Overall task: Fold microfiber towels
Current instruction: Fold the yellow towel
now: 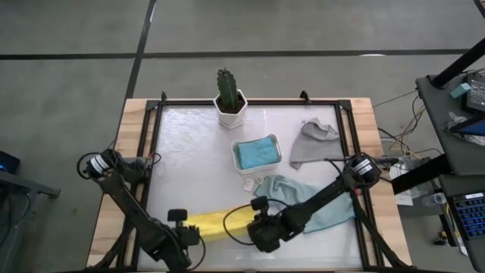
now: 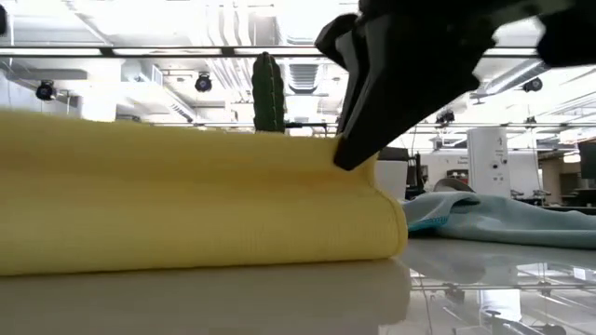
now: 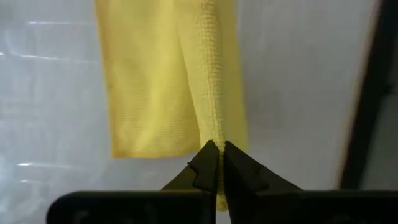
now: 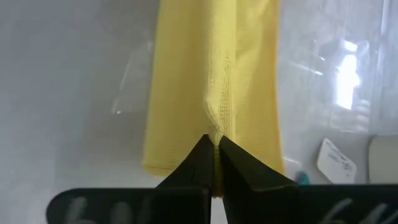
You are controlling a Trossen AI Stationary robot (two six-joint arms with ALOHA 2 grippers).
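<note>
— Near the middle of the surface (image 1: pixel 189 152), what sits in the white tray (image 1: pixel 257 162)?
— A bright blue towel (image 1: pixel 256 152), folded and lying inside the tray. Behind it stands a white pot (image 1: pixel 230 111) holding a cactus (image 1: pixel 226 85).
— And the yellow towel (image 1: pixel 216 223)?
— At the front edge, folded into a long strip. The left gripper (image 3: pixel 219 163) has its fingers pinched together on one end of the strip, and the right gripper (image 4: pixel 214 155) has its fingers pinched on the other end. Both wrist views show the fabric puckered right at the tips.
— Other towels?
— A pale teal towel (image 1: pixel 318 201) lies spread and rumpled to the right of the yellow one, partly under the right arm. A grey towel (image 1: pixel 311 142) is bunched up near the far right side, apart from the tray. A small white tag (image 1: pixel 249 183) lies just in front of the tray.
— Anything hard to make out?
— In the low view the yellow towel fills about a third of the picture and hides part of what is behind it; the cactus top, the teal towel, a black gripper and much of the room show. From above, the arms cover both ends of the strip, so the pinch points are hidden there.
</note>
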